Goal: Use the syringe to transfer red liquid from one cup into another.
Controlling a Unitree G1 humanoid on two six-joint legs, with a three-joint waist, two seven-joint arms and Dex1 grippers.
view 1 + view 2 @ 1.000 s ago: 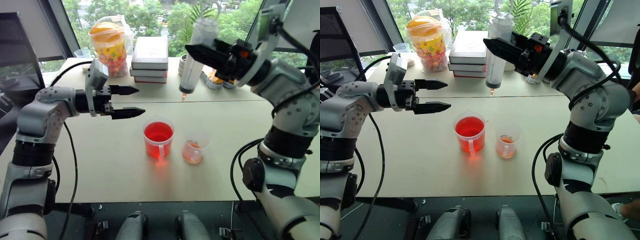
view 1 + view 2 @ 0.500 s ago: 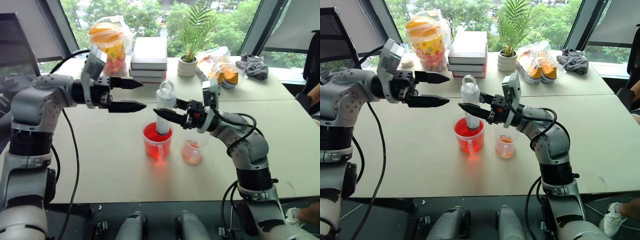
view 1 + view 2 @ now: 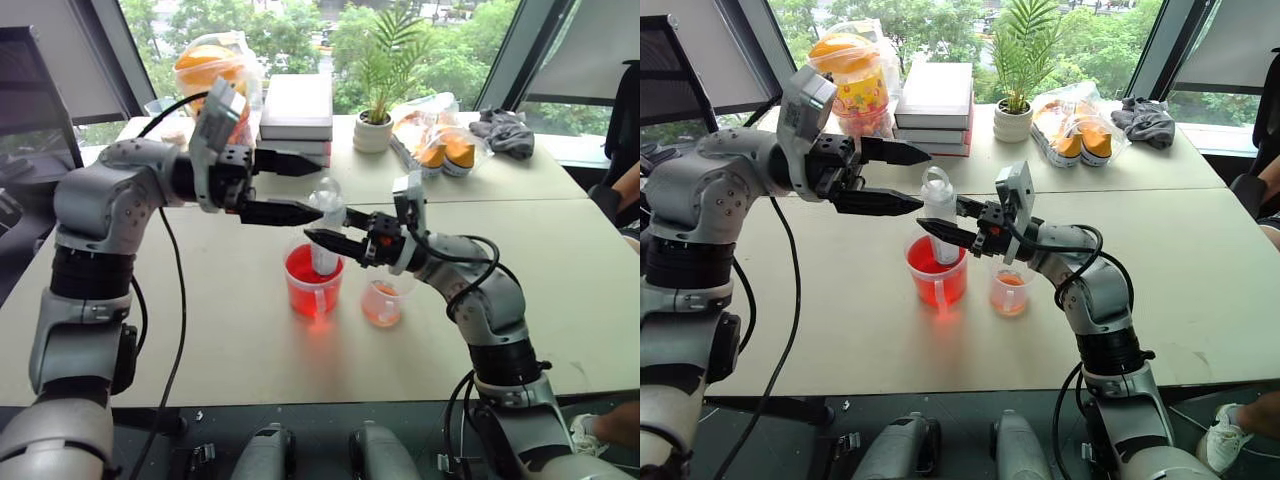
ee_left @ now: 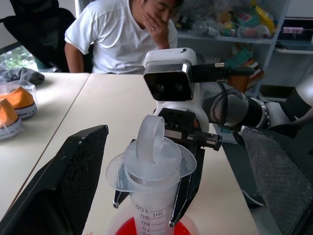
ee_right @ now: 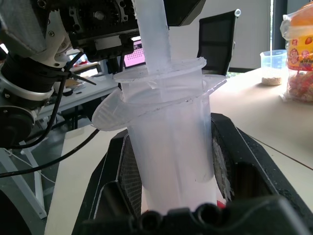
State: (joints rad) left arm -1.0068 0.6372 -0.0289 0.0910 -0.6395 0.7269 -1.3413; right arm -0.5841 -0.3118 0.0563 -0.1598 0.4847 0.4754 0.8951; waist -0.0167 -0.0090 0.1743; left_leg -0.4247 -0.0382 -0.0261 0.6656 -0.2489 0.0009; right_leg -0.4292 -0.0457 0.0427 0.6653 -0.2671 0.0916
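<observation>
The syringe [image 3: 939,215] is held upright by its barrel in the right gripper [image 3: 940,226], whose fingers are clamped on it, with its lower end standing inside the larger cup [image 3: 937,270] of red liquid [image 3: 930,260]. The left gripper [image 3: 902,178] is spread wide and poised level at the ring-topped plunger [image 4: 150,139], one finger either side, not touching.

The draw is best done by closing the left fingers squarely on the plunger ring and pulling straight up along the barrel — any sideways pull could tilt the cup. The tip should be kept under the surface, so that no air is taken in.

The smaller cup [image 3: 1009,287] stands just beside the larger one in the head views. The barrel's printed scale is readable in the left wrist view — with a seated person [image 4: 127,34] behind the table.
</observation>
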